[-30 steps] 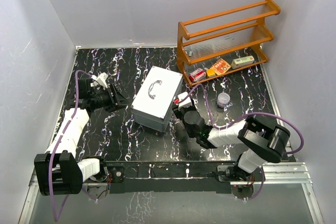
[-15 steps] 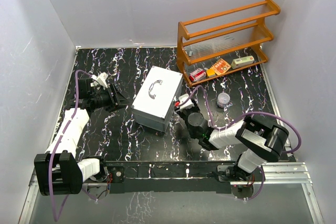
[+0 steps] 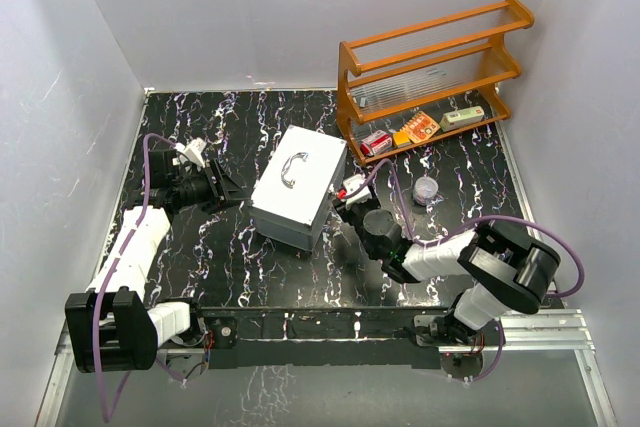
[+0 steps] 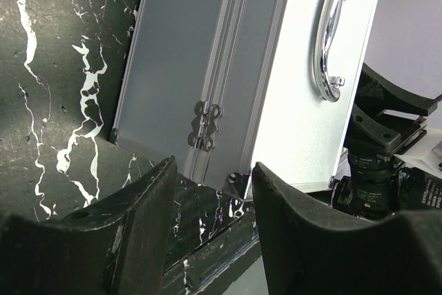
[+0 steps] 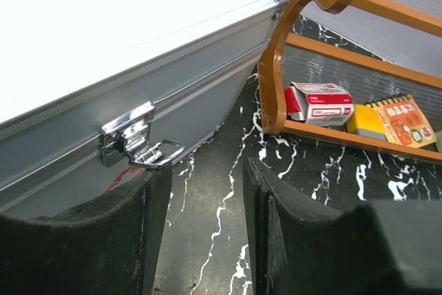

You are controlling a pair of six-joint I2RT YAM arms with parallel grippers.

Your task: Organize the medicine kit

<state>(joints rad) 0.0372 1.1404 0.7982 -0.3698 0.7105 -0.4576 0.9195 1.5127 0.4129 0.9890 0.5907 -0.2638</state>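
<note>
Since a second ago the right arm's wrist has slid a little to the right, its right hand [image 3: 340, 202] kept at the case [image 3: 298, 187]; the left arm and case have not shifted.

From above, the case sits shut at mid-table [image 3: 220, 127], slightly skewed, handle [image 3: 295, 169] on top. The left hand [image 3: 232, 194] is just off its left side and the right hand against its right side. A shelf [image 3: 430, 67] stands behind, well apart from the left arm, with a jar [image 3: 426, 189] on the table in front of it.

The left wrist view shows that hand released, its fingers [image 4: 138, 233] spread with nothing between them, facing the hinge [image 4: 205, 126] side.

The right wrist view shows that hand also released, with its fingers [image 5: 103, 240] apart. The chrome latch [image 5: 135, 144] lies just ahead of the left one, its bail tipped outward. Small boxes [image 5: 318, 103] lie on the shelf's bottom tier.

The case looks like rigid metal, smooth-faced and likely to slip under a side squeeze, and perhaps weighty. The latch bail or the handle seems the better hold, with the left hand bracing the hinge side.
</note>
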